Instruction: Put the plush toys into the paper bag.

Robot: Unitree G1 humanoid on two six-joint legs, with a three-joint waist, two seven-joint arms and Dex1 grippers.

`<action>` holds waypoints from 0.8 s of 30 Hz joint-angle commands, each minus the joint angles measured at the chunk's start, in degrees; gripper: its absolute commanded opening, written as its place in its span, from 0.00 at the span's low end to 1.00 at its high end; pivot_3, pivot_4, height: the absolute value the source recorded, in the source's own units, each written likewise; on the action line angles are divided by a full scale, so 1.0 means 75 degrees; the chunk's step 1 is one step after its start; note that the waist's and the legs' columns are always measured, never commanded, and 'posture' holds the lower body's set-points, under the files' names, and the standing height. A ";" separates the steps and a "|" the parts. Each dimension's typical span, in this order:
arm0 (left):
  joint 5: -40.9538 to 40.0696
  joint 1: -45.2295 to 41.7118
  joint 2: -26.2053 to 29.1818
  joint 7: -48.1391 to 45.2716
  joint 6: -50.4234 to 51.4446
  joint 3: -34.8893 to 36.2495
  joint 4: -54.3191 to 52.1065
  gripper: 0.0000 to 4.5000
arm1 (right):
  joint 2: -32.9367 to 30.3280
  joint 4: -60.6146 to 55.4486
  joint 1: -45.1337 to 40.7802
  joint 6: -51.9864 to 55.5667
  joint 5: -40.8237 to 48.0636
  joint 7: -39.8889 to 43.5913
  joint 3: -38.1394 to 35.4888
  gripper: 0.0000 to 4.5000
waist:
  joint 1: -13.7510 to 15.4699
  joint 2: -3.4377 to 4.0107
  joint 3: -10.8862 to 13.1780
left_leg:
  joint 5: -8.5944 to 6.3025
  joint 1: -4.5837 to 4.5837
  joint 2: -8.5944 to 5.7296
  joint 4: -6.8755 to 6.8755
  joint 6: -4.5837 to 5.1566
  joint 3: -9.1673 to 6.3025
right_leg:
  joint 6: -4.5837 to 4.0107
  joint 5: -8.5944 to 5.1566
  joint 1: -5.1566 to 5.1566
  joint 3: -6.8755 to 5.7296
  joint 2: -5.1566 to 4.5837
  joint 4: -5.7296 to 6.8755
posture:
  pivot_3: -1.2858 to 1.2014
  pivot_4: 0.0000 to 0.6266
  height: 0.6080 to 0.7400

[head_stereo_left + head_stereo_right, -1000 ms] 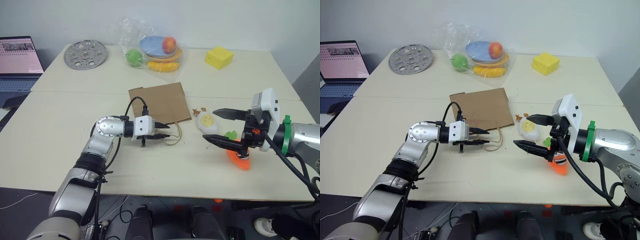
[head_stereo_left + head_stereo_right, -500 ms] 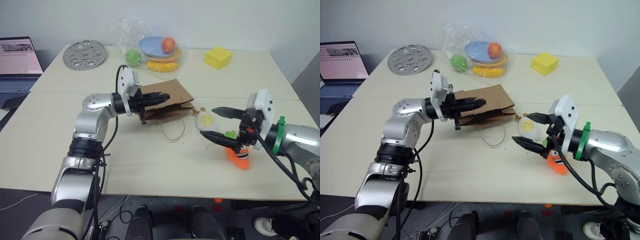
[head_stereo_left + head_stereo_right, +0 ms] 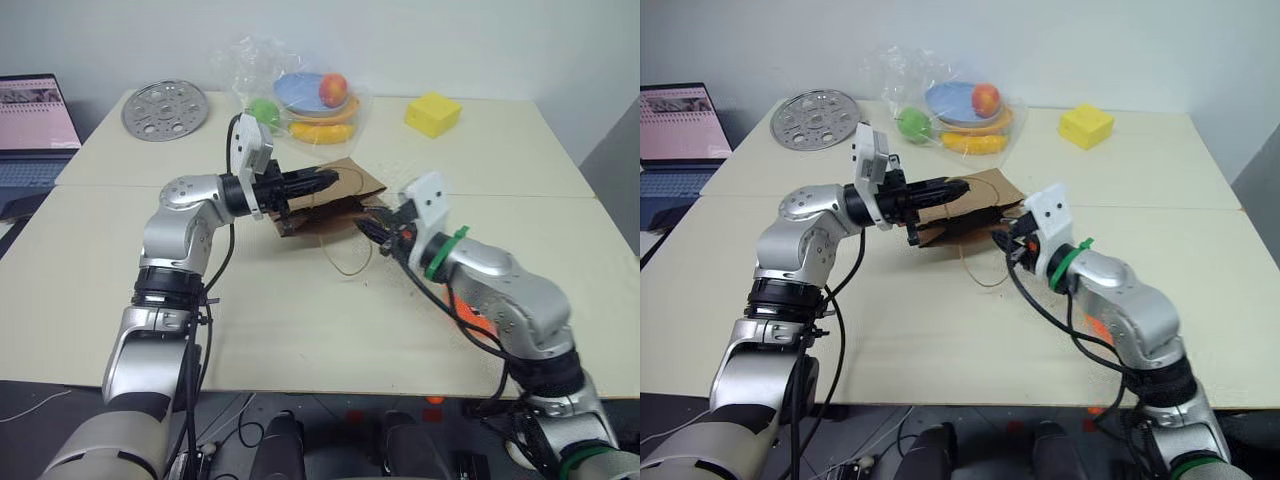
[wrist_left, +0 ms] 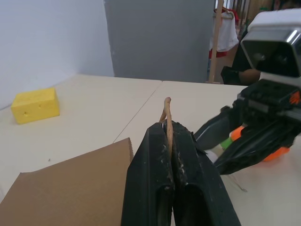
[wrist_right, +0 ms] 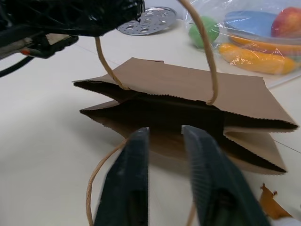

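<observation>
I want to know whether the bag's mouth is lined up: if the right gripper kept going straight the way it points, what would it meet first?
Probably the paper bag: the right gripper aims at its dark open mouth, which the left gripper holds up by a twine handle. Depth is unclear; it may catch the lower lip first.

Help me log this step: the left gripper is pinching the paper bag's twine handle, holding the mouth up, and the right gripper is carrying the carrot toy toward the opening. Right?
Not quite. The right gripper carries nothing: the right wrist view shows bare fingers before the paper bag. The carrot toy lies on the table in the left eye view. The left gripper does pinch the twine handle.
</observation>
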 commanded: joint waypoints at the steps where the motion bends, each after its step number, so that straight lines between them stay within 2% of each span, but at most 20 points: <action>1: -0.0061 -0.0071 0.0021 0.0089 -0.0028 0.0142 -0.0419 0.00 | 0.0372 0.0713 -0.0340 -0.0778 -0.0611 -0.0029 0.0126 0.01 | -0.0002 0.0000 0.0000 | 0.0000 0.0000 0.0000 0.0000 0.0000 0.0000 | 0.0000 0.0000 0.0000 0.0000 0.0000 0.0001 | 0.52 0.24 1.00; 7: -0.0139 -0.0004 0.0036 0.0136 0.0107 0.0157 -0.0667 0.00 | 0.1417 0.2661 -0.1044 -0.1661 -0.1223 0.0129 0.0199 0.01 | -0.0010 0.0000 0.0000 | 0.0000 0.0001 0.0000 0.0000 0.0000 0.0001 | -0.0001 0.0000 -0.0013 0.0001 0.0000 0.0030 | 0.52 0.24 1.00; 14: -0.0254 -0.0065 0.0029 0.0200 0.0323 0.0243 -0.0824 0.00 | 0.1987 0.5101 -0.1625 -0.2673 -0.2092 0.0253 0.0336 0.01 | -0.0016 0.0000 0.0000 | 0.0000 0.0000 0.0000 -0.0002 -0.0001 0.0002 | -0.0002 0.0001 -0.0027 0.0001 0.0000 0.0050 | 0.52 0.24 1.00; 18: -0.0298 -0.0366 0.0202 0.0192 0.0413 0.0409 -0.0718 0.00 | 0.2289 0.5658 -0.1516 -0.2656 -0.2218 0.0228 0.0176 0.01 | -0.0018 0.0000 0.0000 | 0.0000 0.0000 0.0000 -0.0005 -0.0001 0.0002 | -0.0002 0.0001 -0.0030 0.0002 0.0000 0.0051 | 0.52 0.24 1.00; 24: -0.0287 -0.1114 0.0392 0.0334 0.0327 0.0723 -0.0198 0.00 | 0.2498 0.5668 -0.1253 -0.2542 -0.2347 0.0324 0.0178 0.01 | -0.0039 0.0001 0.0000 | 0.0000 -0.0002 0.0000 -0.0007 -0.0001 0.0002 | -0.0002 0.0001 -0.0036 0.0002 0.0001 0.0054 | 0.52 0.24 1.00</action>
